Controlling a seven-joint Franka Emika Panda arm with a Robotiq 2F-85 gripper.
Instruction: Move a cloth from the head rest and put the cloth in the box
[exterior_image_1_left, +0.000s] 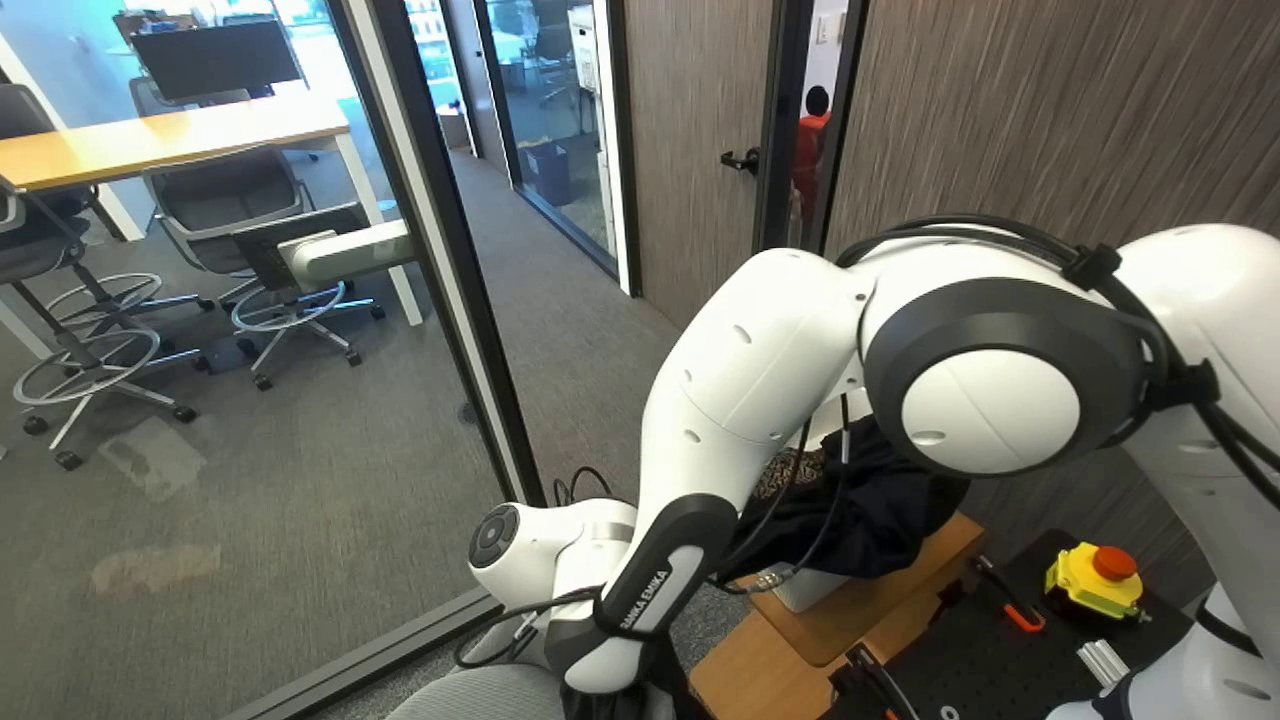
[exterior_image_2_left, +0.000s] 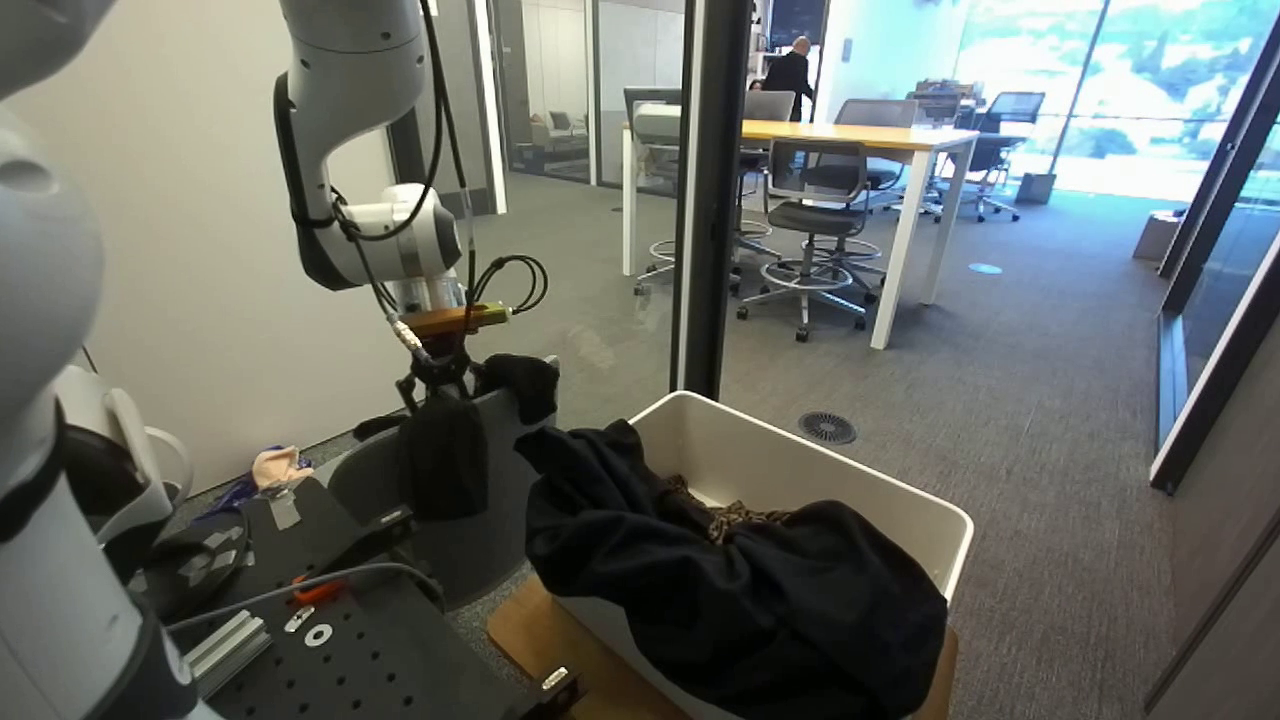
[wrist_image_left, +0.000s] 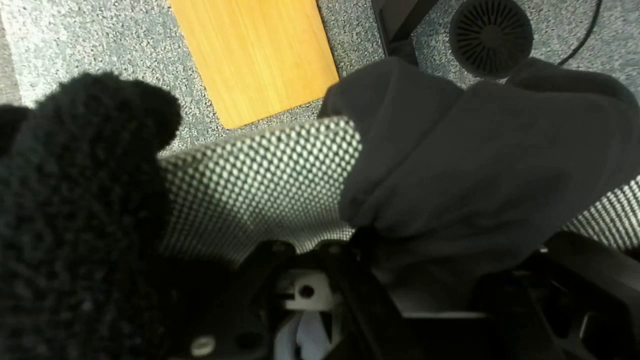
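Reach looked done: gripper at mesh backrest, couldn't tell whether pinching or spread, dark grey cloth and fuzzy black cloth draped there, so transfer into white bin remained.

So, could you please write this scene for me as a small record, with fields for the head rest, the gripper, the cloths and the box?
head rest: grey mesh, partly covered by dark cloths
gripper: at the head rest, among the cloths; open or shut, cannot tell
black cloth: fuzzy, left in the wrist view
grey cloth: dark, smooth, right in the wrist view, over the mesh edge
box: white, on wood
in box: patterned cloth
over box rim: navy cloth
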